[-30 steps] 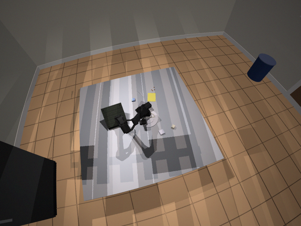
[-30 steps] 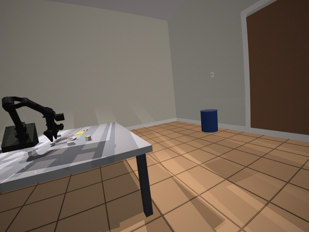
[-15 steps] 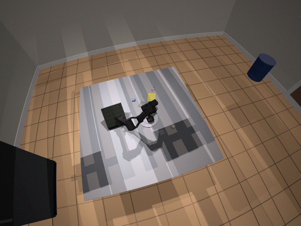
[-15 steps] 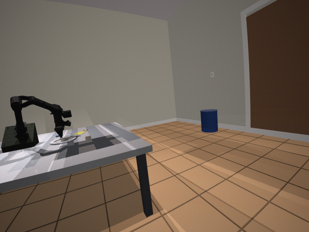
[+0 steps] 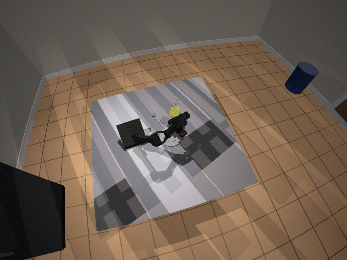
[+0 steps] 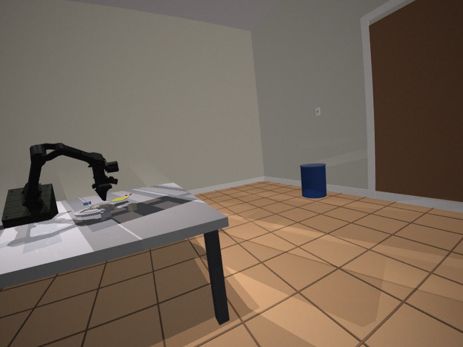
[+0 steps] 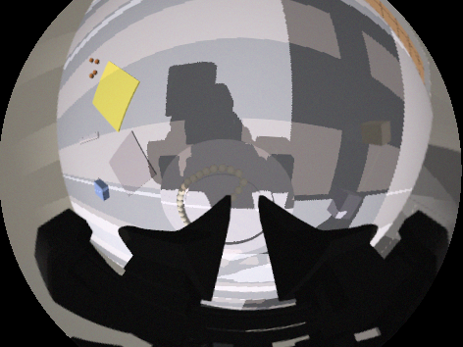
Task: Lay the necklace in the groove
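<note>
Hovering above a pale round bead board (image 5: 175,143) (image 6: 79,213) (image 7: 170,183), the black parallel-jaw gripper (image 5: 176,127) (image 6: 105,199) (image 7: 245,200) points downward with its fingers partly open, a narrow gap between their tips and nothing visible in it. The cream pearl bead necklace (image 5: 164,136) (image 6: 94,207) (image 7: 180,200) lies on the board; in the wrist view its beads curve along the upper and left part of the circular groove, then bend inward towards the fingertips. One finger hides the lower stretch, so I cannot tell how it lies there. The right and lower parts of the groove show without beads in that view

A flat yellow square (image 5: 174,111) (image 6: 120,199) (image 7: 116,95) lies near the board, with four small orange-brown balls (image 7: 91,60) just beside it. A small blue block (image 5: 153,114) (image 6: 87,203) (image 7: 101,189) rests apart from the board, while a tan cube (image 5: 199,145) (image 6: 132,206) (image 7: 376,133) sits in shadow on the opposite side, also on the grey table (image 5: 224,179) (image 6: 164,227)
</note>
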`<state>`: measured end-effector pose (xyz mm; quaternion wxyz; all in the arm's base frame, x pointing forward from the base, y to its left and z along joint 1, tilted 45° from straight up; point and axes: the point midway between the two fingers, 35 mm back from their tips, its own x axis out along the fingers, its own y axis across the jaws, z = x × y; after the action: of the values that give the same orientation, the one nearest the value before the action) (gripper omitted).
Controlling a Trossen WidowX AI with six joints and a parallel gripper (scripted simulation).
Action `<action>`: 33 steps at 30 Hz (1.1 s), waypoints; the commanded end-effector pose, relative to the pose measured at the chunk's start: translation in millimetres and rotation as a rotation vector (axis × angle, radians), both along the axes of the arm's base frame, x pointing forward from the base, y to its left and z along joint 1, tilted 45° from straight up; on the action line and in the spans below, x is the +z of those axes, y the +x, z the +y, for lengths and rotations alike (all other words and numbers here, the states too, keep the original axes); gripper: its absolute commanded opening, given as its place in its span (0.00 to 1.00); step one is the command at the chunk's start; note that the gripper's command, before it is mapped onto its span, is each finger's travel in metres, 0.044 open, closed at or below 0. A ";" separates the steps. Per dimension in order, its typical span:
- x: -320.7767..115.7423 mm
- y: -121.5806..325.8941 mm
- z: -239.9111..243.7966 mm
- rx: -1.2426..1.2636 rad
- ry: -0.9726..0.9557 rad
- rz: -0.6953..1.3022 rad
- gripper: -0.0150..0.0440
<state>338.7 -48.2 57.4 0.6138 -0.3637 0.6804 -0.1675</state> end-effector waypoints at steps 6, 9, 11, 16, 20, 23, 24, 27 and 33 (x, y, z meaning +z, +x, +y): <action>-4.6 2.4 -5.7 0.001 0.000 -0.005 0.46; -6.9 2.5 -7.8 0.002 0.000 -0.004 0.46; -9.2 2.6 -9.9 0.002 -0.001 -0.002 0.46; -15.2 2.7 -15.4 0.004 -0.003 0.001 0.46; -19.9 2.6 -19.9 0.005 -0.005 0.004 0.46; -23.5 2.4 -23.3 0.006 -0.006 0.006 0.46; -24.6 2.3 -24.4 0.006 -0.006 0.007 0.46; -27.3 2.1 -27.0 0.006 -0.008 0.008 0.46; -25.1 2.1 -26.3 -0.001 -0.002 0.002 0.28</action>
<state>340.6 -74.9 31.8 0.6122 -0.3639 0.6816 -0.1680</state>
